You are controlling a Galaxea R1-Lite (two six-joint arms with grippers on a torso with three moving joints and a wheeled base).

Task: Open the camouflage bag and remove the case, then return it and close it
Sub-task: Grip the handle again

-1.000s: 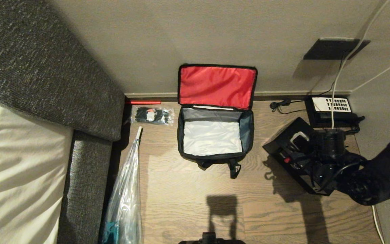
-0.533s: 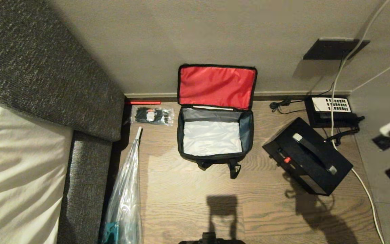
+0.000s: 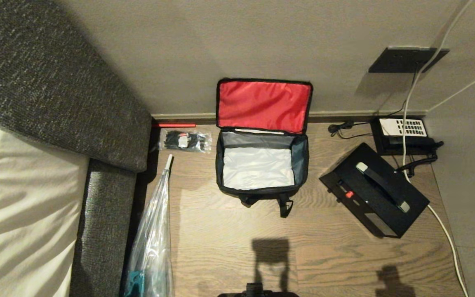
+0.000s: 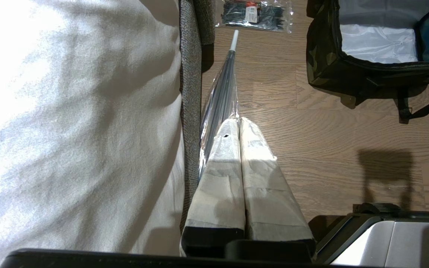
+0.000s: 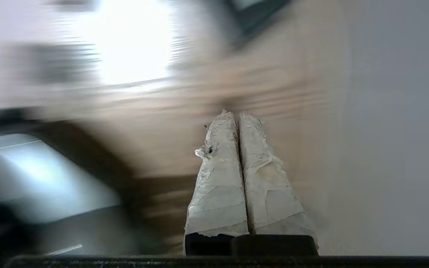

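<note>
The right gripper has its taped fingers pressed together on nothing, over blurred wooden floor; the left gripper is likewise closed and empty, beside the bed edge. On the floor the camouflage bag sits against the far wall, lid up — red lining showing, silvery interior empty. The case — flat, black, with a pale-ended handle and a red dot — lies askew toward the floor's right edge, just beside the telephone.
</note>
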